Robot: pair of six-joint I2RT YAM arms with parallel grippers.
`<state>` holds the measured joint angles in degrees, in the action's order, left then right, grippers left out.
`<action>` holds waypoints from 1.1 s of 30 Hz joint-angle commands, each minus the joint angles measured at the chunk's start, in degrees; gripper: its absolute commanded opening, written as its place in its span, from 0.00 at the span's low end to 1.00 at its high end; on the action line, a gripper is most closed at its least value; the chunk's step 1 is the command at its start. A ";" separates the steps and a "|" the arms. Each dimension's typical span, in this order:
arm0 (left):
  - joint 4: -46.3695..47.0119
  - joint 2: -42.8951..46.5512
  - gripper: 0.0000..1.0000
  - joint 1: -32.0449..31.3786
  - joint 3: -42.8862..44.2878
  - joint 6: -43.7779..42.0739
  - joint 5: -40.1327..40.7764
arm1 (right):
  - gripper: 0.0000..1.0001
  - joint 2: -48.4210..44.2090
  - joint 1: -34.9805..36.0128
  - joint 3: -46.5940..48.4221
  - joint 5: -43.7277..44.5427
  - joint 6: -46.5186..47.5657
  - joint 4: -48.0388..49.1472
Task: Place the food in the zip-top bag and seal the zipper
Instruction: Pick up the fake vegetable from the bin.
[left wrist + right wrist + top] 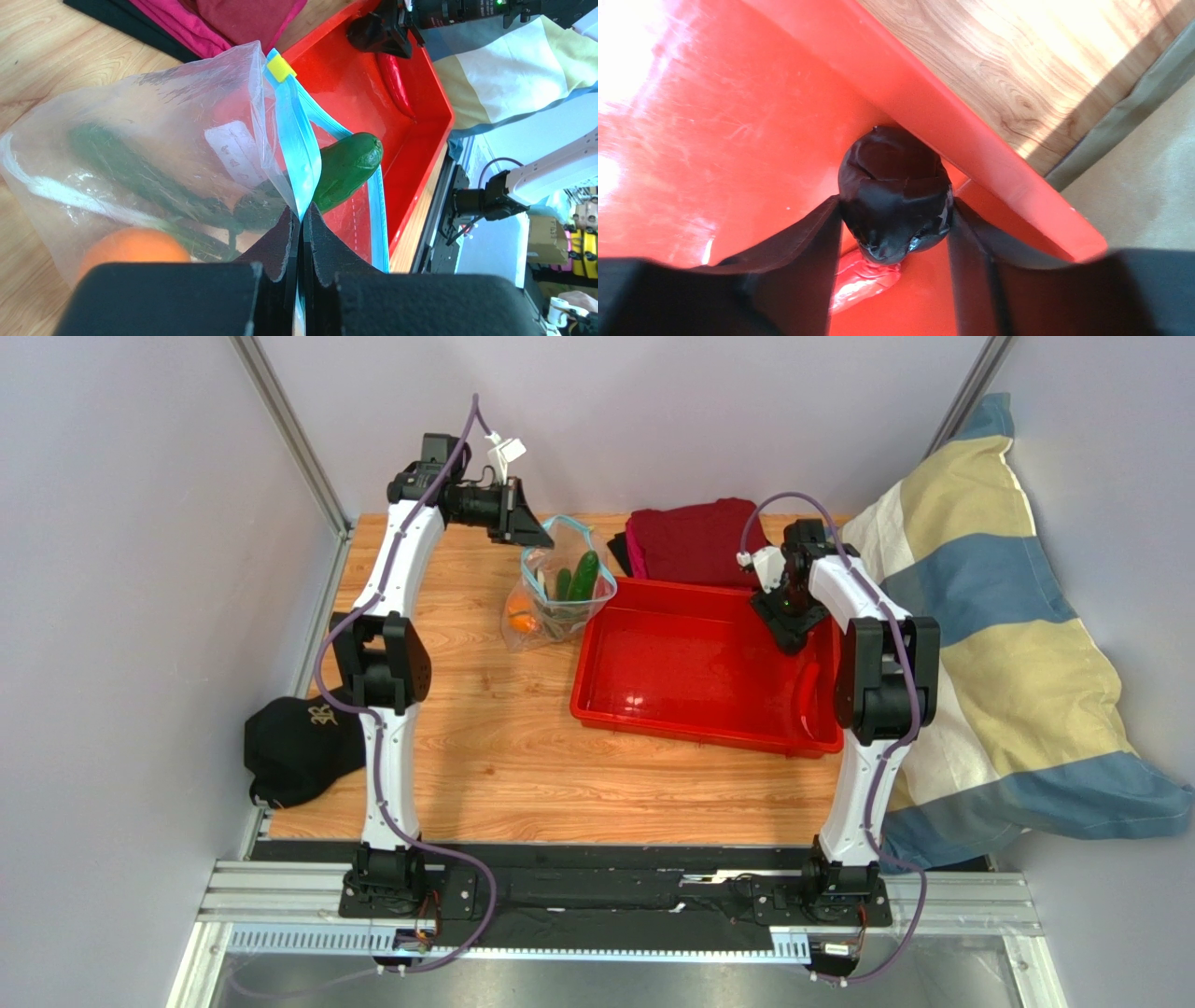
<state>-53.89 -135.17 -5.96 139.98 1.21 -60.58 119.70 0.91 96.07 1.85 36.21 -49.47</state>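
The clear zip-top bag (140,133) hangs by its mouth at the table's back, left of the red tray (673,665). My left gripper (303,217) is shut on its blue zipper (295,147), below the yellow slider (281,68). Inside lie an orange fruit (133,248), a green onion and long green vegetables; one green vegetable (347,168) pokes out of the mouth. In the tray's far right corner my right gripper (896,203) has both fingers against the small dark round piece (896,175). The red chili (864,283) lies just under it.
A dark red cloth (694,539) lies behind the tray. A black cap (298,742) hangs over the table's left edge. A striped pillow (1010,644) leans at the right. The tray wall (934,91) stands close behind the dark piece.
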 commanded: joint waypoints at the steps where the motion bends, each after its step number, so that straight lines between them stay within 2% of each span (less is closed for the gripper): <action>1: 1.42 -0.09 0.00 0.33 0.47 0.37 -1.47 | 0.47 -1.22 -0.12 2.45 -3.60 -1.31 -0.44; 3: 1.42 -0.09 0.00 0.33 0.47 0.37 -1.47 | 0.39 -2.01 0.06 4.03 -5.26 -1.57 -1.85; 6: 1.42 -0.09 0.00 0.33 0.38 0.37 -1.48 | 0.35 -3.07 1.37 9.20 -9.65 -2.98 -4.48; 10: 1.42 -0.09 0.00 0.33 0.47 0.46 -1.56 | 0.34 -3.77 5.58 19.83 -18.35 -6.57 -6.60; 16: 1.50 -0.09 0.00 0.33 0.29 0.72 -1.48 | 0.37 -1.67 14.01 34.77 -29.17 -9.84 -2.83; 20: 1.59 0.09 0.00 0.33 -0.06 0.81 -1.30 | 0.39 -1.31 19.03 35.32 -32.34 -10.11 6.03; 26: 1.68 0.35 0.00 0.33 -0.24 0.90 -0.95 | 0.40 0.53 25.10 35.50 -34.28 -9.14 13.42; 33: 1.77 0.26 0.00 0.33 -0.24 0.81 -1.03 | 0.46 3.69 28.80 36.20 -33.31 -6.94 13.35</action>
<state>-53.71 -135.24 -5.93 139.87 1.45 -60.60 121.14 28.47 130.23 -30.79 27.70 -38.52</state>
